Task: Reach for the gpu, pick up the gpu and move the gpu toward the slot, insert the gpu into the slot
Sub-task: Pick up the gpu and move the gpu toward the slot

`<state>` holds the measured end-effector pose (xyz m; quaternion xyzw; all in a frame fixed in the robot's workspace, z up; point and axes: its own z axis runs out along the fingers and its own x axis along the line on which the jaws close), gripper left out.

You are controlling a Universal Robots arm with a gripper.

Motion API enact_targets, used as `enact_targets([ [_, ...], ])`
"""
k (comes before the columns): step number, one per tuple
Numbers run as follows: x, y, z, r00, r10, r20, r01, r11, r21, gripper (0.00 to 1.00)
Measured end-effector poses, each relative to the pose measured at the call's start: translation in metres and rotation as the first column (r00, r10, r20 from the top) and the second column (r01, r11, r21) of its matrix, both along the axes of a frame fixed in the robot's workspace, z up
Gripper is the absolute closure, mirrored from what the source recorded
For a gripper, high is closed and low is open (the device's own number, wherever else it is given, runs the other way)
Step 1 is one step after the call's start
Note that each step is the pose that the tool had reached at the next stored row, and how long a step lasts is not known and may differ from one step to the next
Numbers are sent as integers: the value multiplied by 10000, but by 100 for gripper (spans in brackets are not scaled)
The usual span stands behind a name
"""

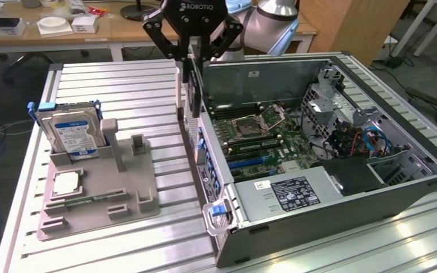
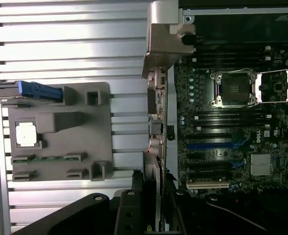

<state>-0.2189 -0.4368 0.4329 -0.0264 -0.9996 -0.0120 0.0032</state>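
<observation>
One gripper (image 1: pixel 193 57) at upper centre is pinching the gpu (image 1: pixel 194 91) upright in half-closed jaws (I'd be keeping its edge parallel to the slot (image 1: pixel 244 163)).

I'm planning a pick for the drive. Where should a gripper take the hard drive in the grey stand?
Grip the hard drive by its exposed upper half, coming from above: it stands upright in the grey stand, lower end sunk in it.

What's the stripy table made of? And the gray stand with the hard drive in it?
Table: looks like bare metal, probably aluminium. It is silvery and ribbed, and it shines under the light.
Stand: likely plastic. It is a dull, even gray with blocky moulded pockets and no shine.
</observation>
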Motion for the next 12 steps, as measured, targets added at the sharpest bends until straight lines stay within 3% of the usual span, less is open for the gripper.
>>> enact_targets([
  [12,236,4,1,9997,262,-1,-262,9996,43,74],
])
